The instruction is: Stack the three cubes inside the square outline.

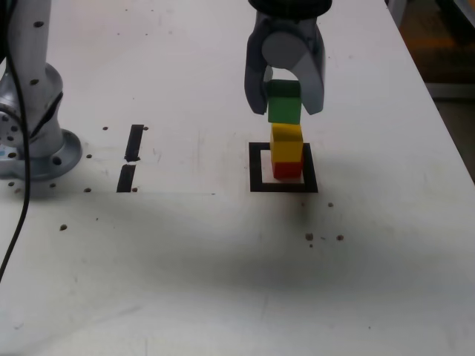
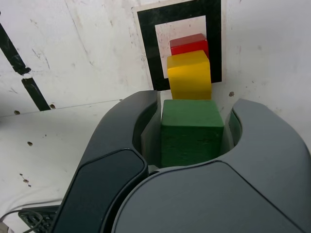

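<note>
In the exterior view's upper centre, we have the grey metal-look gripper (image 1: 286, 108) clasped on the solid green cube (image 1: 284, 112), seemingly just above the glossy yellow cube (image 1: 286, 150). That sits on the matt red cube (image 1: 288, 170) inside the thick black square outline (image 1: 256, 167), right of the frame's centre. We should square green over yellow, checking both views because the wrist view looks in at a slant, lower gently until the faces meet, then open evenly and lift straight up; a sideways nudge could topple the stack. We can read no brands, labels or writing.
</note>
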`<state>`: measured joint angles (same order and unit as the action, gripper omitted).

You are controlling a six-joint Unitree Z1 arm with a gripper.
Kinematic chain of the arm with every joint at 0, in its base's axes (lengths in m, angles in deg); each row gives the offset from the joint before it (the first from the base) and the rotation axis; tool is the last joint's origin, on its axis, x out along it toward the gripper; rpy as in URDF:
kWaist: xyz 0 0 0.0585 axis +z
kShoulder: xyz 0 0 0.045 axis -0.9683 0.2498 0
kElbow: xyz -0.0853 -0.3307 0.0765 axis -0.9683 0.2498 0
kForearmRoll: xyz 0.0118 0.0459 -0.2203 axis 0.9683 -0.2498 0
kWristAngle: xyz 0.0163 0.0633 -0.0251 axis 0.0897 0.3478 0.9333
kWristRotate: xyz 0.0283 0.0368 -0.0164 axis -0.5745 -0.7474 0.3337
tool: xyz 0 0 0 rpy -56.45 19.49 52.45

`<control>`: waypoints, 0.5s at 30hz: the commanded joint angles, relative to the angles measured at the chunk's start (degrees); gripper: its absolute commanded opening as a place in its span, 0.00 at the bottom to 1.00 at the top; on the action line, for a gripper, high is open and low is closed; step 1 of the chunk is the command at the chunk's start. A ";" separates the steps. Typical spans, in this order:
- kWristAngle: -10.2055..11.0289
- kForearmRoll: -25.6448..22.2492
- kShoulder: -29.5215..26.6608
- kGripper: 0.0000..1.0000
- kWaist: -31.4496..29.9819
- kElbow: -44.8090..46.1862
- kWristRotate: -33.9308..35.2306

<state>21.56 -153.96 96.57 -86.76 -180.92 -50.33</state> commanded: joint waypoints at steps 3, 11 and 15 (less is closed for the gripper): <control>-0.31 0.29 0.06 0.10 -0.12 0.20 0.25; -0.57 1.95 0.16 0.14 -0.11 1.59 0.74; -0.50 2.84 0.38 0.17 0.00 2.09 0.75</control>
<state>21.00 -151.34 96.76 -86.83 -179.00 -49.62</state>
